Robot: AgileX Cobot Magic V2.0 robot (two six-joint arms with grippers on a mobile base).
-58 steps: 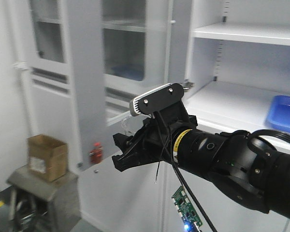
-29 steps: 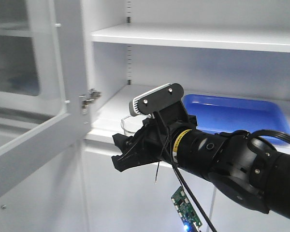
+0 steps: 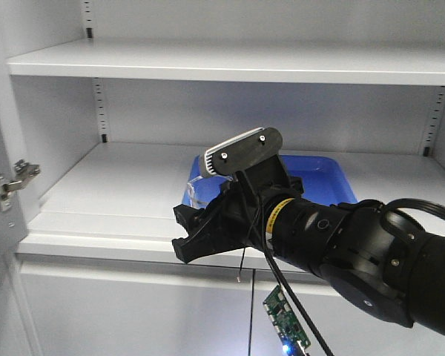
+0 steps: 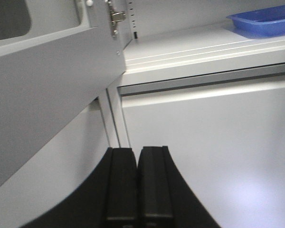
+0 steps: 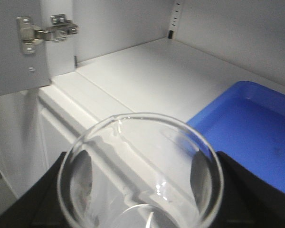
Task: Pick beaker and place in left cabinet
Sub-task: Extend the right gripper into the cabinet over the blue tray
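Note:
The beaker [image 5: 140, 171], clear glass and with nothing inside, is held between the black fingers [image 5: 46, 192] of my right gripper [image 5: 140, 194], which is shut on it. In the front view the beaker's rim [image 3: 196, 184] shows just above that gripper [image 3: 187, 231], level with the blue tray on the left cabinet's middle shelf [image 3: 111, 193]. The cabinet is pale grey with slotted rails at the back. My left gripper [image 4: 137, 156] is shut with nothing in it, low in front of the cabinet's lower door panel [image 4: 209, 137].
A blue tray [image 3: 319, 174] lies midway along the middle shelf, right behind the beaker. The cabinet's open door [image 4: 38, 85] with its hinge [image 3: 15, 182] stands at the left. Another shelf [image 3: 230, 63] runs above. A green circuit board [image 3: 285, 326] hangs under the arm.
The view has swung right: the glass-door cabinet, the cardboard box and the stool have gone, and the open shelf with the blue tray now faces me. The right gripper still holds the beaker.

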